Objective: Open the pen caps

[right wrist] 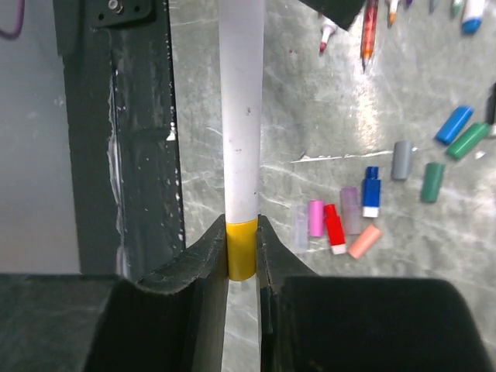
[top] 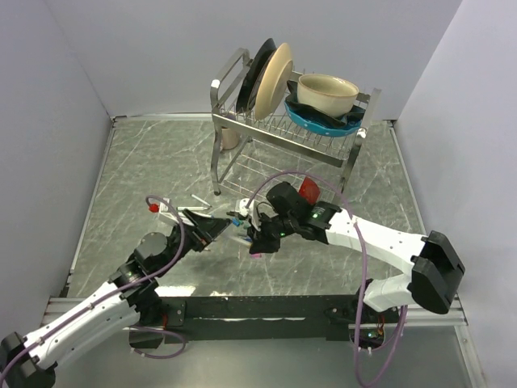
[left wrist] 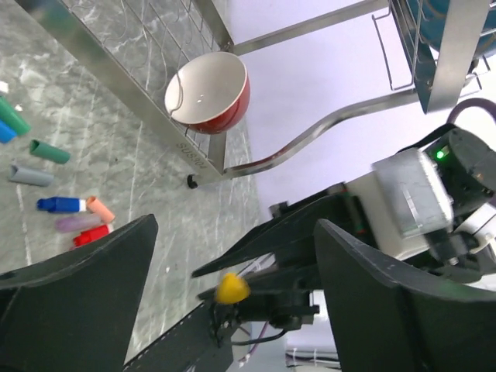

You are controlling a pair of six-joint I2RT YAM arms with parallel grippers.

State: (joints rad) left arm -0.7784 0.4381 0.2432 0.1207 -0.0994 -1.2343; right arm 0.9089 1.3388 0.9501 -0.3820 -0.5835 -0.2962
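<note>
Right tool [right wrist: 242, 232] clenched on the yellow cap [right wrist: 241, 252] at the end of a white pen barrel [right wrist: 241, 116]. One finger presses each side, and the pen is held above the table [right wrist: 310, 116]. Left tool [left wrist: 236, 229] released, its fingers spread wide; the yellow cap shows between them, untouched. Loose on the table, near one another: pink cap [right wrist: 315, 218], grey cap [right wrist: 401, 160], green cap [right wrist: 432, 181], blue cap [right wrist: 453, 124]. Behind them, a red bowl [left wrist: 209, 93] lies tilted on the lower shelf of the dish rack [top: 283, 121].

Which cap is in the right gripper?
The yellow cap, on a white pen, pinched in the right gripper; the other caps lie loose on the table.
</note>
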